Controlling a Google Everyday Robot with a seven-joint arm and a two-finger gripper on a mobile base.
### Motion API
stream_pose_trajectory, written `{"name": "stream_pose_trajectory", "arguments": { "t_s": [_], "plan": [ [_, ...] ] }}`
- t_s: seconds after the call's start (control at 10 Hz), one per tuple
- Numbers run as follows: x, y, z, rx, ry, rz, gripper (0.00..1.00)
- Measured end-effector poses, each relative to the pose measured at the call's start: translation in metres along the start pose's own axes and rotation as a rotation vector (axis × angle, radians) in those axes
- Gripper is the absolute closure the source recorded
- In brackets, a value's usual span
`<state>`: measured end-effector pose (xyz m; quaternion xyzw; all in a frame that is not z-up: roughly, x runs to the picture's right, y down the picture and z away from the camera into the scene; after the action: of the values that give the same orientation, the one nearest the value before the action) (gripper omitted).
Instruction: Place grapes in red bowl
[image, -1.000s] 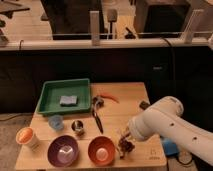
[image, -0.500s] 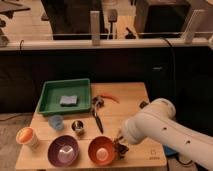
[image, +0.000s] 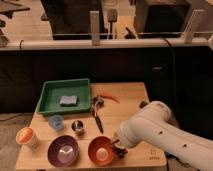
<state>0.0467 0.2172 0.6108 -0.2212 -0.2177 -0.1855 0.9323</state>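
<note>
Gripper (image: 118, 144), jaws closed on the grapes (image: 122, 149), has carried the bunch leftward to the 3 o'clock rim of the red bowl (image: 92, 149); the grapes are not yet over its centre, so release probably awaits a little more travel.

Office space: glass partition (image: 150, 22), wooden table (image: 132, 97)

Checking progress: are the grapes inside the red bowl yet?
Out. The red bowl shows only its pale bottom; the grapes sit dark just outside its right rim, at the shut pincer there.
</note>
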Motion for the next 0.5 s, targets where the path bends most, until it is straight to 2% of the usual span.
{"name": "stream_pose_trajectory", "arguments": {
  "t_s": [0.5],
  "plan": [
    [-0.0127,0.0025,0.0051,0.001,-0.020,-0.040,0.98]
  ]
}}
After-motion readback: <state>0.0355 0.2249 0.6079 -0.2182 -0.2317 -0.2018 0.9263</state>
